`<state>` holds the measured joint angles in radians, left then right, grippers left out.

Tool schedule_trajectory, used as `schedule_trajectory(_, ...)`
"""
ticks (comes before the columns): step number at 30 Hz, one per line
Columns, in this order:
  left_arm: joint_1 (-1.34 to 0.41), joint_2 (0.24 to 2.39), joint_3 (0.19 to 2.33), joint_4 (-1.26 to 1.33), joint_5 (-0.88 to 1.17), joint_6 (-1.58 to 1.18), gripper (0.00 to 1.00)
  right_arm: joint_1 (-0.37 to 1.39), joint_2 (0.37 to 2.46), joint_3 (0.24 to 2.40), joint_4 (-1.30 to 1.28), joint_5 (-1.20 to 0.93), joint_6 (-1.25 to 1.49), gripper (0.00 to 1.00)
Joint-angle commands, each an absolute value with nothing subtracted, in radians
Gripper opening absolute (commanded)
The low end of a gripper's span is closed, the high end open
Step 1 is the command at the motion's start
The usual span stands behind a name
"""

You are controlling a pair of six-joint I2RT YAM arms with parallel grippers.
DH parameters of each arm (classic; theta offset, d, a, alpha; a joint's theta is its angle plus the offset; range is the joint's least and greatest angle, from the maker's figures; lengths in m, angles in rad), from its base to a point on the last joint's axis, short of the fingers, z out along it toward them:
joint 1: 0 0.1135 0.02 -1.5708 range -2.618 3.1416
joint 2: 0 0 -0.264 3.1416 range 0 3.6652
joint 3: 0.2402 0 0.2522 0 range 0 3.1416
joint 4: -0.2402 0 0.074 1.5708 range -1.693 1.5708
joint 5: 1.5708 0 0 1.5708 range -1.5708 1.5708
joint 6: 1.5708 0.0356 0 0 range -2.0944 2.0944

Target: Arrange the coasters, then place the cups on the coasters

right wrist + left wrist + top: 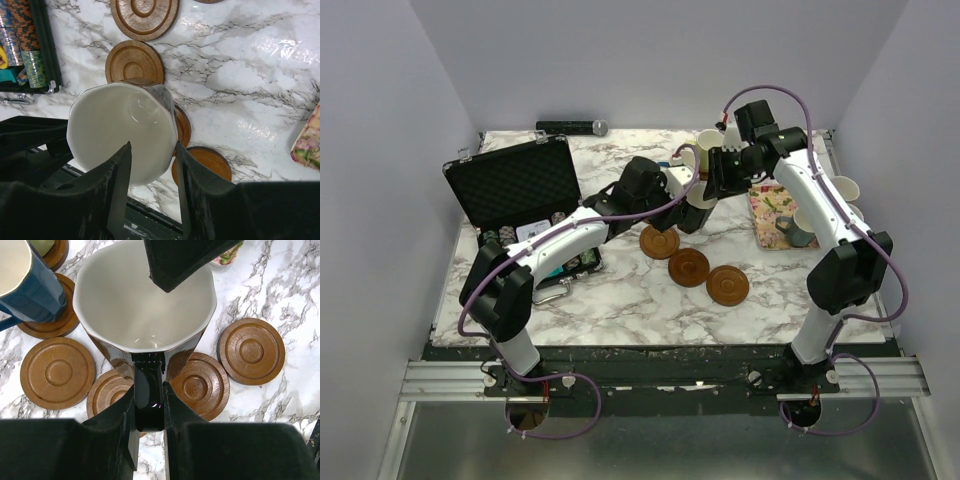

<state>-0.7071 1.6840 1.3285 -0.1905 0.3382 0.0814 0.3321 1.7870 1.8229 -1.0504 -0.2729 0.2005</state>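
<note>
Centrally, above the white marble table (620,300), the black ceramic mug with cream inside (145,300) hangs upright. Its handle points to the bottom of the left wrist view, clamped by the left gripper (149,405). The right gripper (152,170) stands parted astride the rim. Bare reddish-brown wooden coasters (202,387) lie directly beneath.

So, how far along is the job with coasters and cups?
Done: six round reddish-brown wooden coasters lie out, and the dark blue mug stands on one. In hand: the jaws of the left gripper clamp the black ceramic mug by its handle, above empty coasters. Left: setting it down, then the grey mug on the floral tray.
</note>
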Motion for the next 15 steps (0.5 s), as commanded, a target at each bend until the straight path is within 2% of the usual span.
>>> schedule_trajectory(1,-0.718,1.625,1.316,-0.112,0.419,0.091,0.00,0.342,1.828,1.890,-1.083,-0.425,0.109,0.48)
schedule_trajectory(15,-0.718,1.603,1.305,-0.120,0.423,0.095,0.00,0.342,1.875,1.884,-1.086,-0.325,0.103,0.50)
